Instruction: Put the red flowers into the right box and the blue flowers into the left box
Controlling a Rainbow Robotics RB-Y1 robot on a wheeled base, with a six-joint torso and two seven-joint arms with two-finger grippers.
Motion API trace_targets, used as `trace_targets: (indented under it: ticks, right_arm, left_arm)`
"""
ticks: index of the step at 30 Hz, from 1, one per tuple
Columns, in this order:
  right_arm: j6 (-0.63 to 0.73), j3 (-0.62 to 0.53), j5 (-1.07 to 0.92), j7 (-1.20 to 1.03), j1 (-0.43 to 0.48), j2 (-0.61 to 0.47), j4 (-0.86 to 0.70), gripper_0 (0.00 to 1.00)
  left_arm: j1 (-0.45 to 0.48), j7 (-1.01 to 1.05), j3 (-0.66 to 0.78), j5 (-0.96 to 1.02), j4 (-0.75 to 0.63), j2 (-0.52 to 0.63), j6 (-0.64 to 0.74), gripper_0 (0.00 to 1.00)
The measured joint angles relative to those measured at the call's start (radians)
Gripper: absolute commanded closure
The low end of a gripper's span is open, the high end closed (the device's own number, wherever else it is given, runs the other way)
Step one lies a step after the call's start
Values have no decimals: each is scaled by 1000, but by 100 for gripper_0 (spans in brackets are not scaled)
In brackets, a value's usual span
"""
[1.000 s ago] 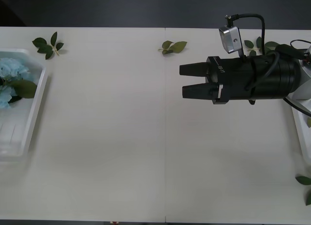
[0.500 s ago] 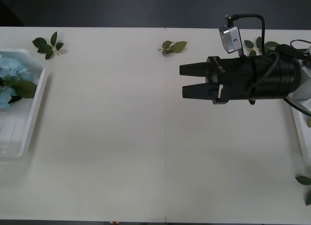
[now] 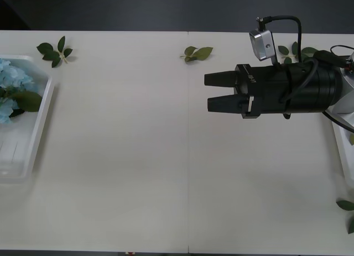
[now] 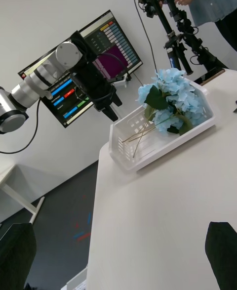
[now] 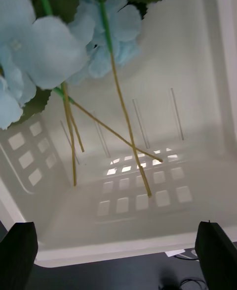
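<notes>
Nearest me, loose leaf sprigs (image 3: 347, 206) lie at the table's (image 3: 138, 173) right front edge. Further in, the right gripper (image 3: 209, 92) hangs level over the white tabletop, its black fingers (image 3: 221, 78) wide apart with nothing between them. At the left edge sits the left box (image 3: 33, 140), the blue flowers (image 3: 11, 82) lying inside it, stems across its slotted floor. The left gripper (image 5: 118, 250) hovers just over that box, fingers spread wide and empty. Farther back, more sprigs (image 3: 197, 53) rest by the far edge.

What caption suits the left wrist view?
Left gripper, fingers open, over the left box holding the blue flowers.
</notes>
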Motion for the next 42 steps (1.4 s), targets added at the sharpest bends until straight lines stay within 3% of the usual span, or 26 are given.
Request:
trace_targets:
  ticks: [13, 22, 34, 42]
  right_arm:
    - [0, 0, 0, 0, 0, 0, 0, 0]
    - [0, 0, 0, 0, 0, 0, 0, 0]
    - [0, 0, 0, 0, 0, 0, 0, 0]
    - [0, 0, 0, 0, 0, 0, 0, 0]
  left_arm:
    - [-132, -447, 61, 436, -21, 0, 180, 0]
    - [-187, -573, -169, 865, -21, 0, 138, 0]
    - [-302, -573, -442, 1039, -22, 0, 10, 0]
    - [-326, -573, -492, 1055, -25, 0, -47, 0]
